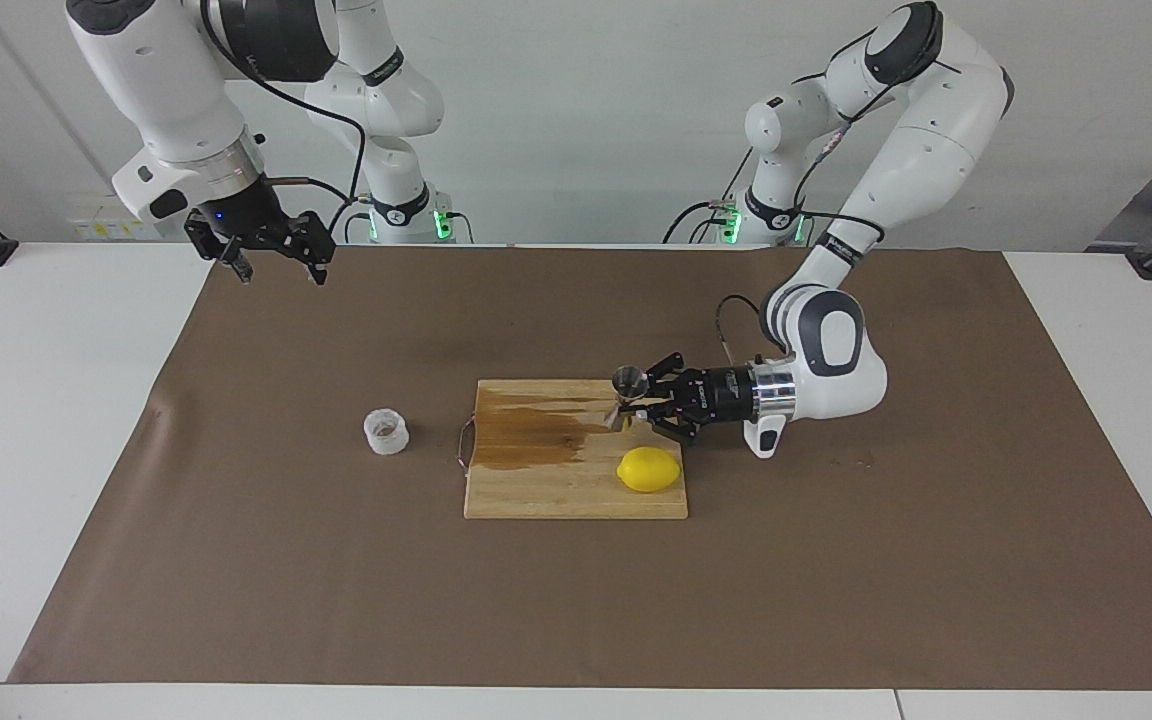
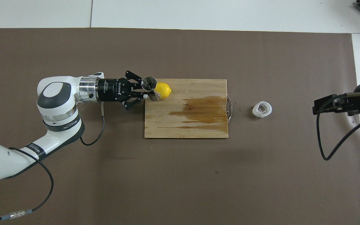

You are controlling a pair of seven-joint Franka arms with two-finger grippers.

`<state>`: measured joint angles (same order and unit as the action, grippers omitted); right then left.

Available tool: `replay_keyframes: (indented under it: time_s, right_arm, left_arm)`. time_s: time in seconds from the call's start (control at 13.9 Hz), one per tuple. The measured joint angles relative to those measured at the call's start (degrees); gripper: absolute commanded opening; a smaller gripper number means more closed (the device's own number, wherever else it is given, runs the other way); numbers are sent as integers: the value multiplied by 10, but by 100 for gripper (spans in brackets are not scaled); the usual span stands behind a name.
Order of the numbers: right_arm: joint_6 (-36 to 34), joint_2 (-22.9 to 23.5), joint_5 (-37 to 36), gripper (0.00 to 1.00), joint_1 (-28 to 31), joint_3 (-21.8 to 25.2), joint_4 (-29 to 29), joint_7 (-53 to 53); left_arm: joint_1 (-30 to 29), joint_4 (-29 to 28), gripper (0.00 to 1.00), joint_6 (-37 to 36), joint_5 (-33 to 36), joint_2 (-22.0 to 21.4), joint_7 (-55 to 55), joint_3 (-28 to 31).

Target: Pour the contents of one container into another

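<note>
My left gripper point(image 1: 642, 403) point(image 2: 145, 90) is shut on the shiny steel hourglass jigger point(image 1: 625, 397) point(image 2: 151, 88), gripping it at the waist. It holds the jigger nearly upright over the end of the wooden cutting board point(image 1: 546, 488) point(image 2: 183, 129) toward the left arm, just above the lemon point(image 1: 649, 469) point(image 2: 165, 90). The small translucent ribbed plastic cup point(image 1: 385, 432) point(image 2: 262, 109) stands on the brown mat off the board's handle end. My right gripper point(image 1: 281, 270) point(image 2: 323, 105) waits open, raised over the mat's edge at the right arm's end.
A brown wet stain point(image 1: 536, 432) point(image 2: 203, 109) spreads across the half of the board toward the cup. A metal handle point(image 1: 463, 442) point(image 2: 229, 107) sticks out of the board's end that faces the cup. The brown mat point(image 1: 576, 600) covers most of the white table.
</note>
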<state>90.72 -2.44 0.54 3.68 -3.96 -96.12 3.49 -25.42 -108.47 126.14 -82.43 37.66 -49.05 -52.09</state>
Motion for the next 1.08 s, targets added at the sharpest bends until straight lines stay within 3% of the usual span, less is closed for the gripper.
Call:
replay_keyframes:
  time_s: [0.29,0.57,0.79,1.08]
  right_arm:
    - [0,0,0,100,0,0,0,0]
    - [0,0,0,100,0,0,0,0]
    - [0,0,0,100,0,0,0,0]
    - [0,0,0,100,0,0,0,0]
  left_arm:
    - [50,-17,0,38,-103,-17,62,0]
    - [86,-60,0,50,-260,-44,190,1]
    - [104,-91,0,57,-323,-70,244,4]
    - [171,-114,0,74,-401,-102,277,65]
